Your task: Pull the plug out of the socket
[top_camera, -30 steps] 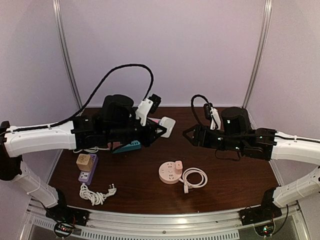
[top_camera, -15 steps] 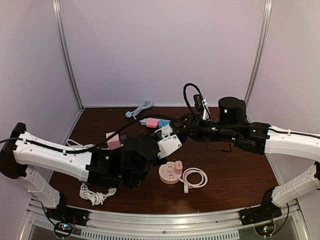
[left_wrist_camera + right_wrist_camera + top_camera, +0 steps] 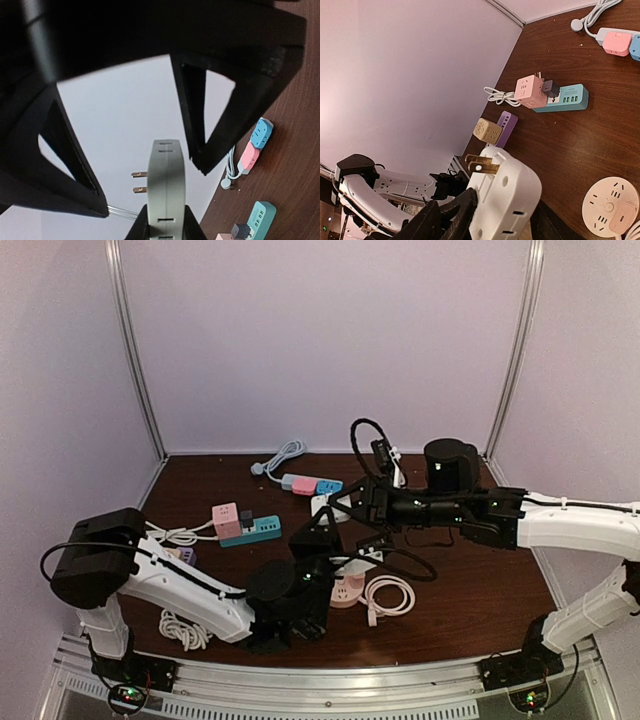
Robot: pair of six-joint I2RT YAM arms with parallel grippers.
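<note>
Here, above the dark bench (image 3: 580,140), the left pincer is clamped on the white plug (image 3: 507,197), its prongs bare in the air, while the right pincer gapes around it, jaws not touching

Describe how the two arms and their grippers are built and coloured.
Both arms have white link shells with black joints and black wrist housings. The right arm shows small green lights and a looping black cable; the left arm also trails a black cable. The left gripper and right gripper have black, triangular-framed fingers.
</note>
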